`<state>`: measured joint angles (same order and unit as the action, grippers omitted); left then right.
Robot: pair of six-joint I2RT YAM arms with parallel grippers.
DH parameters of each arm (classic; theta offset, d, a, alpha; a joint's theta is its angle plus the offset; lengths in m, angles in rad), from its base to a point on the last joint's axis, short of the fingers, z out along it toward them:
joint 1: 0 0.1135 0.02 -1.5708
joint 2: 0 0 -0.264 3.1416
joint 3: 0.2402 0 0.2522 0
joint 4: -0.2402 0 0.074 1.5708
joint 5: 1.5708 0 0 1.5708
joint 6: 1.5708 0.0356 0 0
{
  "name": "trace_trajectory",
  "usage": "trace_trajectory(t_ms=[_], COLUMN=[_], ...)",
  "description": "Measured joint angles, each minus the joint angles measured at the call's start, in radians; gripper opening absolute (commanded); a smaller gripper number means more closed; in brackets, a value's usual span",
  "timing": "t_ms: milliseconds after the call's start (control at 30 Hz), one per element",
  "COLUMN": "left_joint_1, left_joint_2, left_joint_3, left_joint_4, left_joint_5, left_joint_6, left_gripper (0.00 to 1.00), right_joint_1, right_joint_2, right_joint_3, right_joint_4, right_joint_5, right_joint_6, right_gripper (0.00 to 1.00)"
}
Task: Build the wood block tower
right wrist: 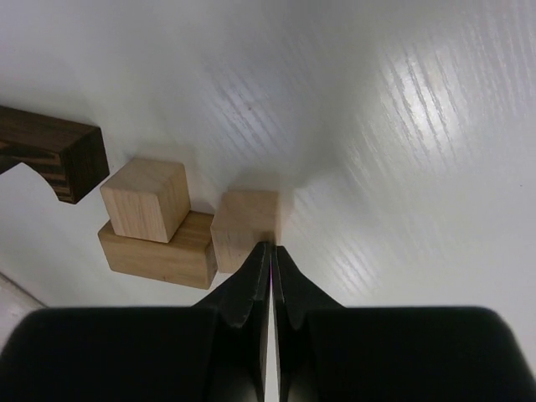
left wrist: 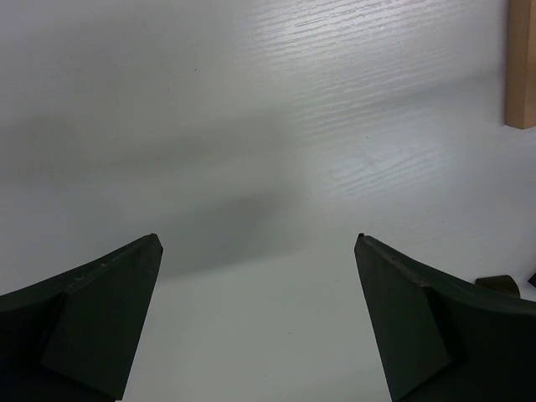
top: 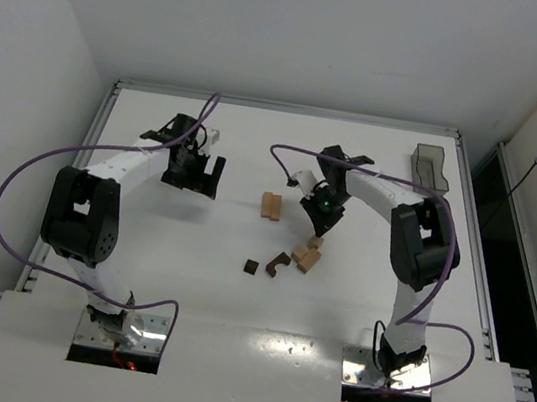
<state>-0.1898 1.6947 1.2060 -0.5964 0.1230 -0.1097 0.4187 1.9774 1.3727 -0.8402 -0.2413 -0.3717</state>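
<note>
here, right pincer (right wrist: 270,251) is closed and empty, tips just beside a tan block (right wrist: 243,219); left pincer (left wrist: 258,241) stands wide open, empty.

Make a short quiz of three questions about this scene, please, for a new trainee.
1. True or false: the jaws of the right gripper are shut, with no block between them.
2. On what does the small tan cube rest? A. the dark arch. B. the table. C. the grey tray.
3. Which gripper stands wide open over the table?

Key: 1. True. 2. B. 3. The left gripper.
</note>
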Motion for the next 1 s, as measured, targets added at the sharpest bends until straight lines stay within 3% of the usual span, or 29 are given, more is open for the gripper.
trace_trajectory(t_ms=[67, 100, 167, 400, 433, 467, 1000], left_joint_1=[0.0, 0.0, 0.0, 0.0, 0.0, 0.0, 0.0], left_joint_2=[0.002, 0.003, 0.005, 0.006, 0.006, 0.006, 0.024], left_joint_3=[0.0, 0.0, 0.0, 0.0, 0.0, 0.0, 0.001], left_joint_4=[0.0, 0.0, 0.0, 0.0, 0.0, 0.0, 0.002], left_joint_5=[-0.002, -0.003, -0.005, -0.008, -0.008, -0.008, -0.008], left_joint_6=[0.0, 0.0, 0.0, 0.0, 0.0, 0.0, 0.0], left_gripper=[1.0, 1.0, 1.0, 1.0, 1.0, 1.0, 1.0], right_joint_1=[-0.005, -0.01, -0.019, -0.043, -0.045, -0.047, -0.041], right_joint_2=[0.005, 0.007, 0.014, 0.016, 0.016, 0.016, 0.01], right_joint_3=[0.01, 0.014, 0.024, 0.045, 0.048, 0.05, 0.029], right_joint_4=[-0.007, -0.008, -0.013, -0.057, -0.062, -0.066, -0.087], right_joint_5=[0.005, 0.006, 0.008, -0.025, -0.033, -0.045, -0.096], right_joint_6=[-0.003, -0.004, -0.01, -0.026, -0.028, -0.031, -0.072], right_gripper=[0.0, 0.11, 0.17, 0.28, 0.39, 0.41, 0.45])
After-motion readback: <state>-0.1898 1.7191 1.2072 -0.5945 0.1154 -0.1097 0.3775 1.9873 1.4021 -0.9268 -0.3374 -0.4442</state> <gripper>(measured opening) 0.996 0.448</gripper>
